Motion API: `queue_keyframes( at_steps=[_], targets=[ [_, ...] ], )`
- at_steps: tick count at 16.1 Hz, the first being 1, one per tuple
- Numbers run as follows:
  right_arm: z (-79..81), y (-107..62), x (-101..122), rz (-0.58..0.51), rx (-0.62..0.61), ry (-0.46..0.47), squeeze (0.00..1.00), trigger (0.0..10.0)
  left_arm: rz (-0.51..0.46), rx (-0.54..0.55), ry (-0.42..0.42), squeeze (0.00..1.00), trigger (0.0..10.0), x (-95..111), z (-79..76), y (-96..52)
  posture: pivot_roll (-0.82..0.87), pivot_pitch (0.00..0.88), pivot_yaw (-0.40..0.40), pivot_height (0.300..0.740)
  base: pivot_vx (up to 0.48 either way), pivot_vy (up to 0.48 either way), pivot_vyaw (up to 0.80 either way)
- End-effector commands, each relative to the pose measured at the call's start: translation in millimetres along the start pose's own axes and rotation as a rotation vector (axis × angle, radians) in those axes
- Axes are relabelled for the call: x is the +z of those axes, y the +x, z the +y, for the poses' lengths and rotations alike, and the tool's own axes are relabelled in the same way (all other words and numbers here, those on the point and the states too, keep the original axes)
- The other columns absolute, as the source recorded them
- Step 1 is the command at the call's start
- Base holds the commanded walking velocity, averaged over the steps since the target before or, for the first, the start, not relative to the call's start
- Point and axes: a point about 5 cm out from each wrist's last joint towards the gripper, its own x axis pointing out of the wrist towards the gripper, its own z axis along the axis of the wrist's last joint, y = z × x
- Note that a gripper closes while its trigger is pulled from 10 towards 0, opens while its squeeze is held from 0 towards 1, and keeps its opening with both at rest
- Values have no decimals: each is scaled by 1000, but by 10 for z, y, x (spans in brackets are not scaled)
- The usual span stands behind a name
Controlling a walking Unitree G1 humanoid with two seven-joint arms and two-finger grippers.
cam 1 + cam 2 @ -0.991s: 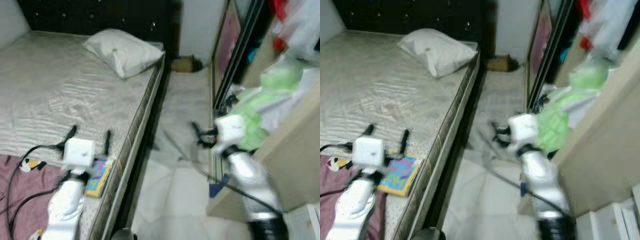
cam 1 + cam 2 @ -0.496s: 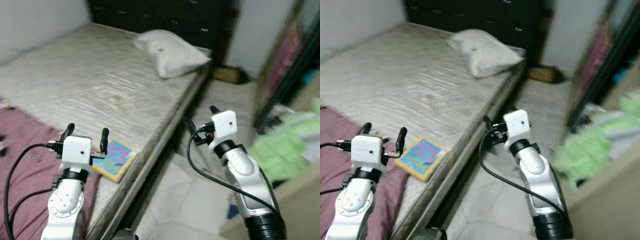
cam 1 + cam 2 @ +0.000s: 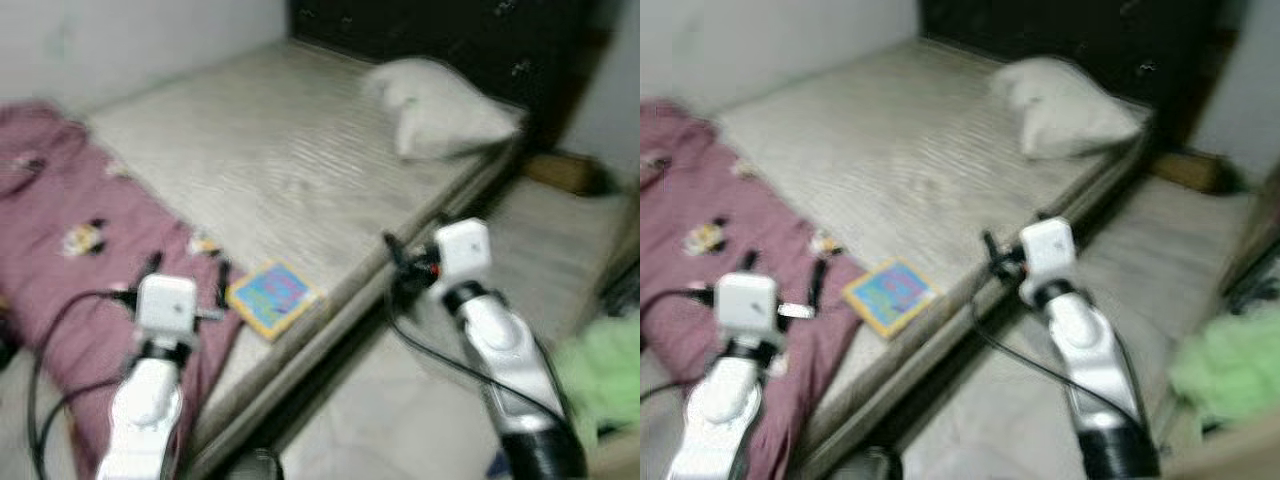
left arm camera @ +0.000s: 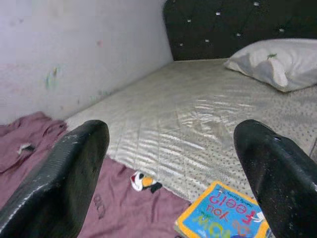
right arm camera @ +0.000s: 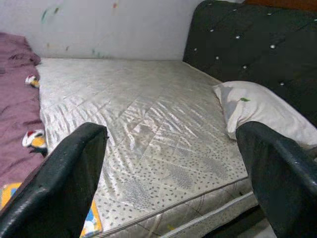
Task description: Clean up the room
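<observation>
A colourful children's book (image 3: 272, 298) lies flat near the bed's side edge, beside a rumpled maroon blanket (image 3: 80, 240) that covers the near end of the mattress (image 3: 290, 160). A white pillow (image 3: 440, 105) rests by the dark headboard. My left gripper (image 3: 186, 275) hovers open just short of the book, over the blanket's edge; the book (image 4: 225, 213) shows below its spread fingers (image 4: 64, 183). My right gripper (image 3: 400, 265) is open too, held over the floor beside the bed's edge and pointing at the mattress (image 5: 138, 114).
A pale floor strip (image 3: 420, 400) runs along the bed's right side. A green cloth heap (image 3: 600, 370) lies at the far right. A small brown thing (image 3: 565, 172) sits on the floor near the headboard (image 3: 460, 30). A white wall (image 3: 120, 40) bounds the bed's far side.
The whole picture has swung left: the wardrobe side has slid out and more of the maroon blanket has come in. Both grippers stay open and hold nothing.
</observation>
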Motion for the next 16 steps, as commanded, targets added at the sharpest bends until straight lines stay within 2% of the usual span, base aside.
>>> queue_keyframes(
  at_steps=[1, 14, 16],
  targets=[
    [37, 33, 47, -23, 3, 2, 0, 10000, -4, 14, 11, 0, 10000, 16, 61, 10, -31, 32, -20, 740, 0, 0, 800],
    [53, 81, 67, -44, -3, -4, 0, 10000, -15, 2, 22, 0, 10000, 28, 56, 51, -28, 24, -21, 740, 0, 0, 800],
    [53, 85, 73, -49, -9, -5, 0, 10000, -14, 28, 10, 0, 10000, 32, 77, 77, -28, 25, -17, 740, 0, 0, 800]
  ],
)
